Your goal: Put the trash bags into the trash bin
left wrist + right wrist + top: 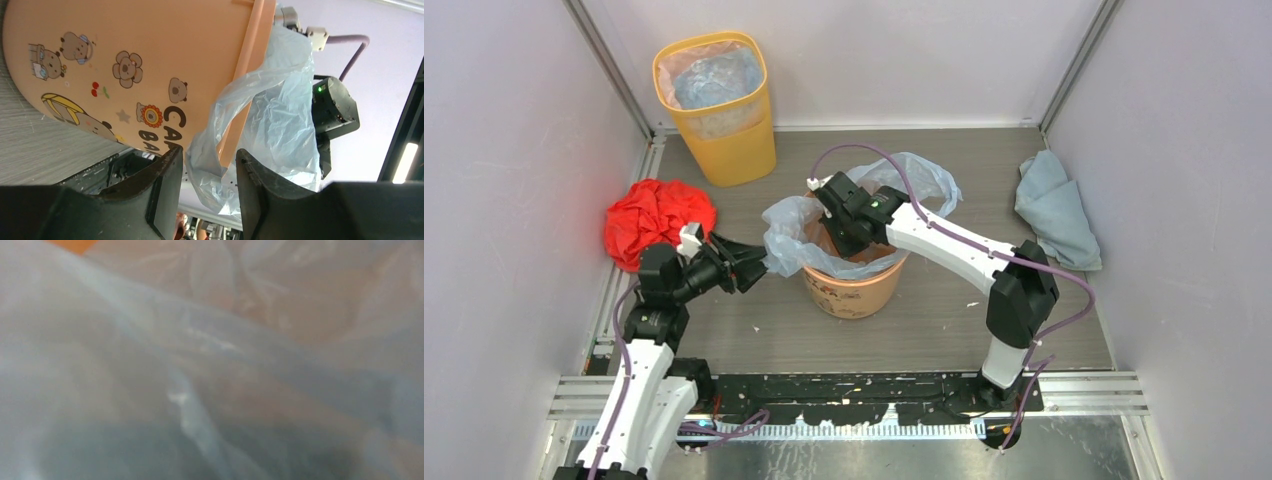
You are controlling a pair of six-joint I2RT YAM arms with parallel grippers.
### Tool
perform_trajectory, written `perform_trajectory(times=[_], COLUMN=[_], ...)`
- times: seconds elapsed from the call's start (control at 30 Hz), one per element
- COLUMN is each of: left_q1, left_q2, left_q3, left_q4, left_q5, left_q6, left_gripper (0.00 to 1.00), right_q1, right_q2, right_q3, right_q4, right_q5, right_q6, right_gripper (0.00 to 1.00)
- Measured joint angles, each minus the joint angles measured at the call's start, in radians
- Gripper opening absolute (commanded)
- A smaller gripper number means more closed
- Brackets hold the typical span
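Note:
The round orange trash bin [856, 288] stands mid-table, its printed side close in the left wrist view [125, 70]. A pale blue translucent trash bag [786, 238] is draped over its rim and spills out on the left and at the back. My left gripper [756, 268] is open at the bag's left flap. A hanging fold of the film [210, 165] sits between its fingers [162, 192], with gaps on both sides. My right gripper [846, 238] reaches down inside the bin, fingertips hidden. Blurred bag film [210, 370] fills its wrist view. A crumpled red bag [656, 220] lies at the left wall.
A taller yellow bin [724, 150] lined with a clear bag stands at the back left. A blue-grey cloth [1056, 212] lies at the right wall. Walls close in on the left, right and back. The arm bases sit on the rail along the near edge.

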Motion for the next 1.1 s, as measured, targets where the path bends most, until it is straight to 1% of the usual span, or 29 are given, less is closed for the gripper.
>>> perform_trajectory(times=[0.17,0.23,0.47,0.57,0.7,0.73,0.93,1.1], left_q1=[-0.047,-0.061,-0.077,-0.077,-0.077,-0.077,-0.066,0.027], left_q2=[-0.002,-0.004,0.010,0.043,0.131,0.153,0.287,0.371], left_q3=[-0.004,-0.009,-0.055,-0.072,-0.083,-0.083,-0.083,-0.081], left_q4=[0.014,0.013,0.035,0.072,0.151,0.171,0.289,0.343], left_q5=[-0.008,-0.012,-0.039,-0.047,-0.064,-0.066,-0.071,-0.043], left_q6=[-0.008,-0.010,-0.014,-0.019,-0.023,-0.024,-0.017,0.006], left_gripper=[0.44,0.42,0.16,0.09,0.01,0.00,0.00,0.00], right_q1=[0.000,0.000,0.000,0.000,0.000,0.000,0.000,-0.006], right_q2=[0.010,0.011,0.011,0.011,0.011,0.011,0.011,0.011], right_q3=[0.003,0.004,0.005,0.005,0.005,0.005,0.005,0.005], right_q4=[-0.002,-0.002,-0.001,-0.001,-0.001,-0.001,-0.001,0.000], right_q5=[-0.001,-0.002,-0.004,-0.004,-0.004,-0.004,-0.004,-0.003], right_q6=[0.000,0.000,0.000,0.000,0.000,0.000,0.000,0.000], right_gripper=[0.01,0.01,0.01,0.01,0.01,0.01,0.01,0.01])
